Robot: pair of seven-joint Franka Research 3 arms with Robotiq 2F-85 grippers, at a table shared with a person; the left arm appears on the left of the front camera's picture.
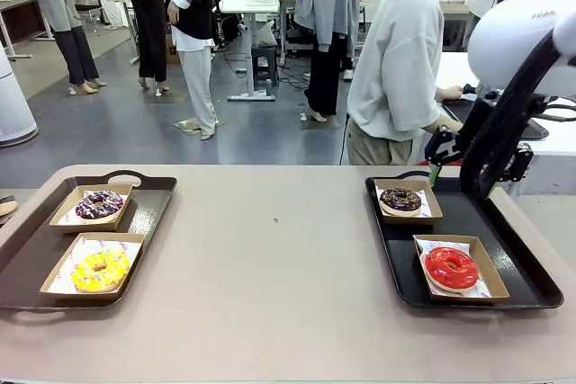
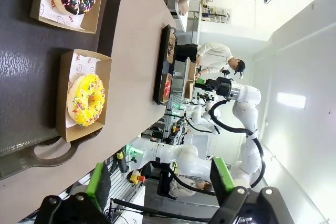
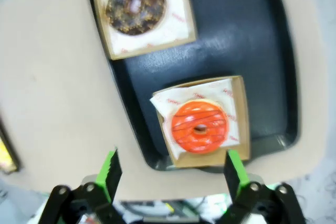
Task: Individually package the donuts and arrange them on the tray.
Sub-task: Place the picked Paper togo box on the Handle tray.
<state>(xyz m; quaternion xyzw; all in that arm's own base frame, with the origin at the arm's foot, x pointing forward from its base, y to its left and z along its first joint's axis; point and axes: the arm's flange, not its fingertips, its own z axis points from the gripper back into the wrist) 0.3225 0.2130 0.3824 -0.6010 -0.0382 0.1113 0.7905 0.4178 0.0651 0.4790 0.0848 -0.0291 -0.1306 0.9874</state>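
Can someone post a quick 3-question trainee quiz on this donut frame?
1. True or false: every donut sits in its own box.
2. Which donut shares the right tray with the red donut? A yellow B purple C brown
3. Are the right gripper's jaws open or shut?

Key: 1 true: yellow donut, purple donut, brown donut and red donut are each boxed. 2 C. 3 open, holding nothing.
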